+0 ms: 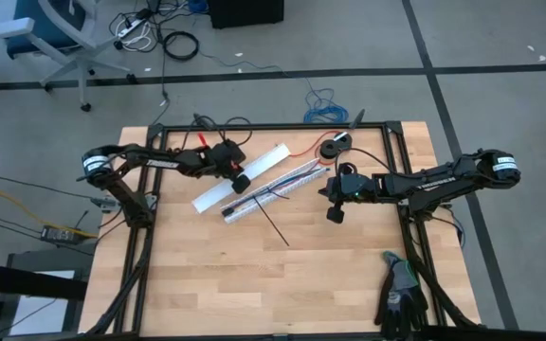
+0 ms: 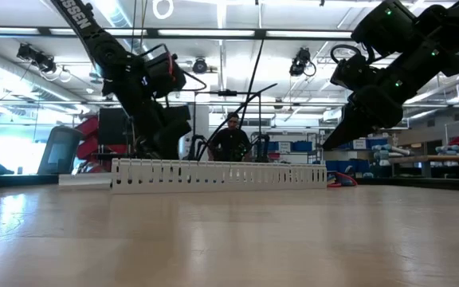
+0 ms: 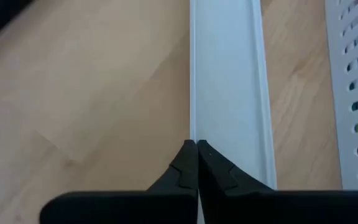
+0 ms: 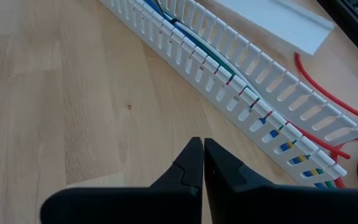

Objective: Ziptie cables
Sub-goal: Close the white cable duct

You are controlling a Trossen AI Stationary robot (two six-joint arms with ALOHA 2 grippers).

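— So what's nearest?
— Bare wooden table (image 1: 207,275), with a dark glove (image 1: 401,294) at its near right corner. Farther in, the right gripper (image 4: 202,144) hangs over plain wood, fingers together, holding nothing.
— And the cables (image 4: 211,60)?
— Lying inside the slotted white duct (image 1: 271,190), just beyond that gripper, not touching it.
— The left gripper (image 3: 196,146)?
— Fingers pressed together at the edge of the flat white cover (image 3: 229,87), beside the duct. I cannot tell if it pinches the edge.
— Beyond that?
— A grey floor, and a person (image 2: 231,137) in the workshop behind.
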